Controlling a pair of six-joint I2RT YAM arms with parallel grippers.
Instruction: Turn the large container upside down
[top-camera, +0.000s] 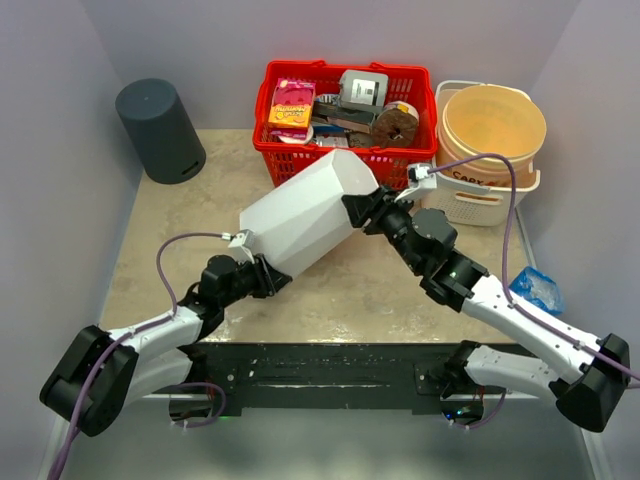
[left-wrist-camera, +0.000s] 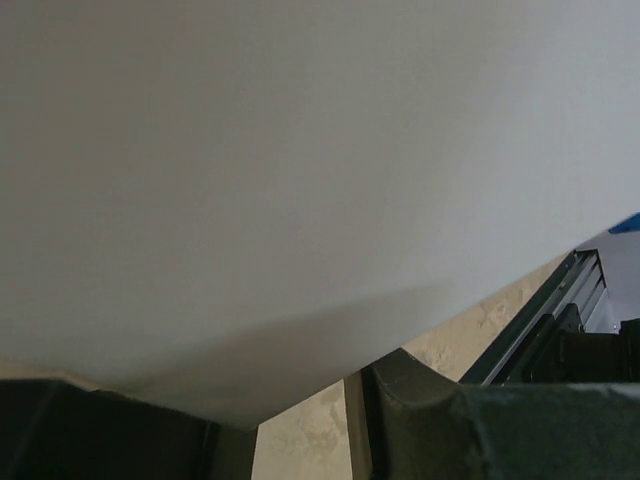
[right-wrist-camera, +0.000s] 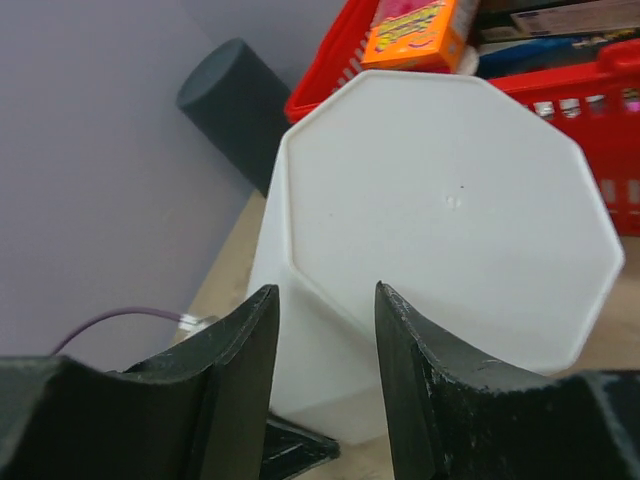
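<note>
Container (top-camera: 300, 215), large, white, many-sided, sits at mid-desk between the two arms. It is tilted on a diagonal, with its closed flat base up and to the right toward the red basket (top-camera: 400, 166) and its other end down and to the left. Whether any part touches the desk (top-camera: 150, 270) cannot be told.

Left end effector (top-camera: 258, 268) is at the container's lower-left end, right against it. In the left wrist view the white wall fills nearly the whole frame. Two dark fingers (left-wrist-camera: 480, 420) show along the bottom edge, with a strip of desk in the gap between them. Cannot tell whether they pinch the wall or rim.

Right end effector (top-camera: 368, 208) is at the upper-right end, at the base. In the right wrist view its fingers (right-wrist-camera: 240, 370) are spread. The base's lower edge and a strip of side wall show through the gap, and nothing is clamped between the fingers. Cannot tell whether the tips touch the container.

Surroundings: the red basket is just behind the container, packed with items, an orange box (top-camera: 291, 108) among them. Dark grey cylinder (top-camera: 158, 130) stands upright at far left, well apart. White basket (top-camera: 480, 200) at far right holds a tan bowl (top-camera: 495, 125). Blue packet (top-camera: 535, 290) lies near the right edge, beside the right arm.
</note>
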